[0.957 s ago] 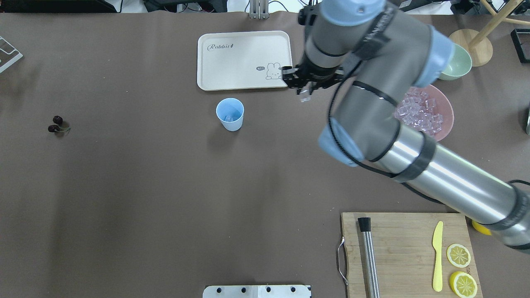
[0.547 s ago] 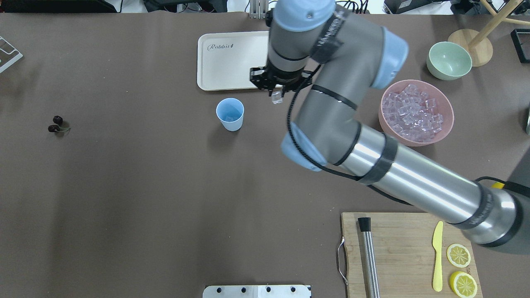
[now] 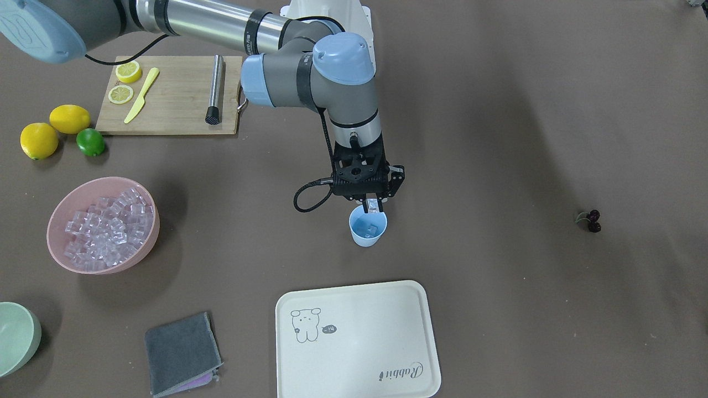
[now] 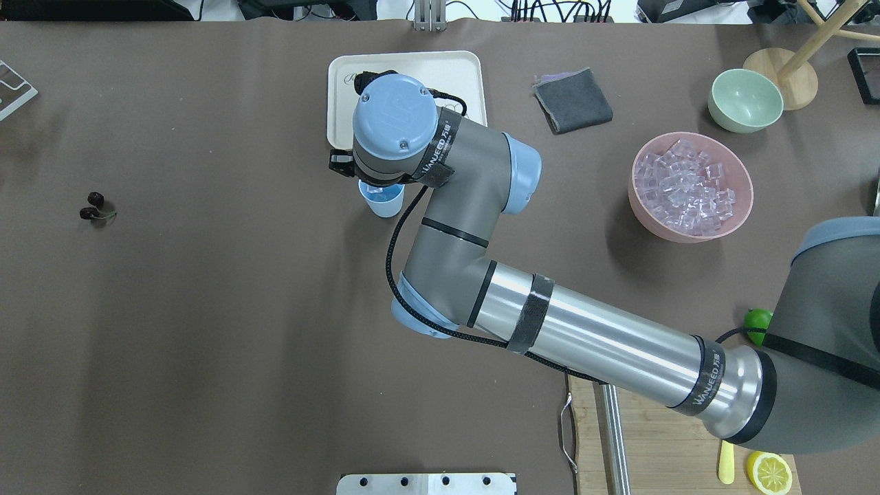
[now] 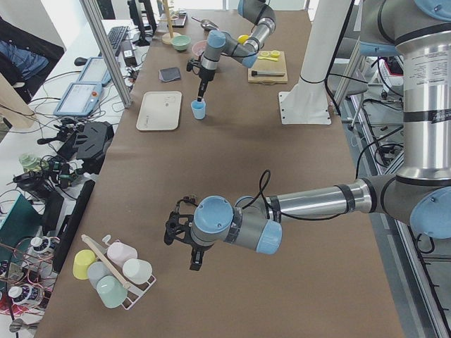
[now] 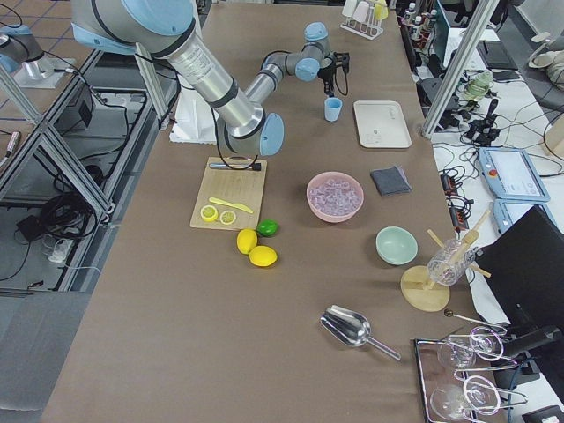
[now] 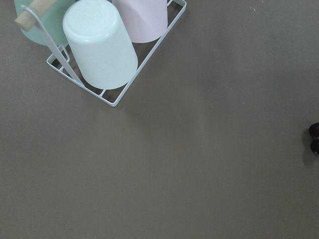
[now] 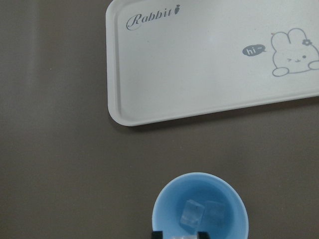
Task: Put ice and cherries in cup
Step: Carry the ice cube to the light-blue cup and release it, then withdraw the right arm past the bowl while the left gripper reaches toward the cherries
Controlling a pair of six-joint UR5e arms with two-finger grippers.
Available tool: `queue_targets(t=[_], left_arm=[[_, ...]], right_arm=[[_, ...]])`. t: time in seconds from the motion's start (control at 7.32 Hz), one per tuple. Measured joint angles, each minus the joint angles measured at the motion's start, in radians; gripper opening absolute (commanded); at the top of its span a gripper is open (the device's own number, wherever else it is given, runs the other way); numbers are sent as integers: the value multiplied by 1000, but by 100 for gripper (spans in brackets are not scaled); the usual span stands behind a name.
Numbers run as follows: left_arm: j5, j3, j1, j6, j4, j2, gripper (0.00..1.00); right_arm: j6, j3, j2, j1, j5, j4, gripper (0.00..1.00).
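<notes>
Right, the right end effector [image 3: 373, 205] is clamped on one clear ice cube [image 3: 375, 208], hanging just above the mouth of the light-blue cup [image 3: 368, 231]. Inside the cup, two cubes [image 8: 192, 215] lie side by side on the bottom, glassy and colourless. One cup, upright, stands alone on the worktop [image 3: 498, 138], with bare brown surface all round it. The nearest edge belongs to the cream tray [image 3: 357, 337], near but apart. Further out, the heap of ice [image 3: 105, 224] fills the pink bowl [image 3: 138, 260], well apart on the robot's right. One pair of cherries [image 3: 593, 220], almost black with stems joined, lies far off on the robot's left, open worktop between it and the cup. The left end effector [image 5: 195, 262] hangs over bare worktop near a wire rack [image 7: 116, 104] of cups. Clenched or released? Released.
</notes>
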Motion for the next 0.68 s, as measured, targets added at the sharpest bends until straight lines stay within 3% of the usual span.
queue_targets(t=[0.14, 0.27, 0.41, 0.68], left_arm=[[0, 1, 0, 0, 0, 1, 98], [0, 2, 0, 1, 0, 1, 98], [0, 2, 0, 0, 0, 2, 98], [2, -1, 2, -11, 2, -3, 98]], right_arm=[[-3, -5, -2, -4, -24, 1, 37], [-6, -6, -7, -6, -38, 3, 90], [-7, -6, -13, -7, -43, 5, 99], [-12, 13, -26, -12, -46, 7, 99]])
